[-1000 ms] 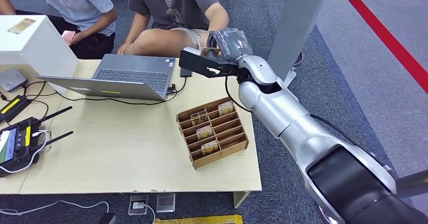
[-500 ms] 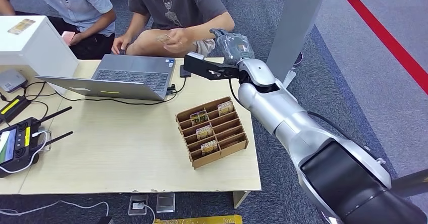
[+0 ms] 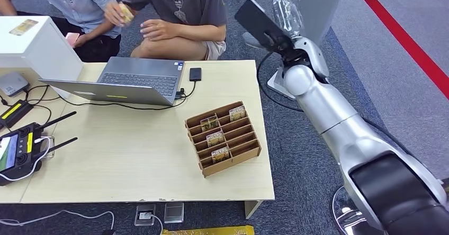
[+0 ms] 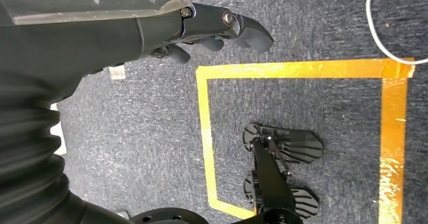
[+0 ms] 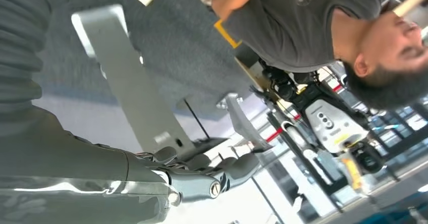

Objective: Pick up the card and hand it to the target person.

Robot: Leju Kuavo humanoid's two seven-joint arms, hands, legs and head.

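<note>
Head view: no legible writing. The card [image 3: 126,11] is held by the person in the dark grey T-shirt [image 3: 182,12], at 11 o'clock beyond the table [image 3: 132,155]. The wooden slotted card holder [image 3: 223,137] near the table's right edge carries four cards in its compartments. The right hand [image 3: 283,7] is raised at 1 o'clock over carpet, fingers loosely extended, holding nothing. The left hand [image 4: 202,30] hangs above the floor, fingers apart, empty.

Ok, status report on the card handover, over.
Right hand empty, raised clear of table. Left hand empty, hanging over floor. Card in person's hand. Nothing in the way.
</note>
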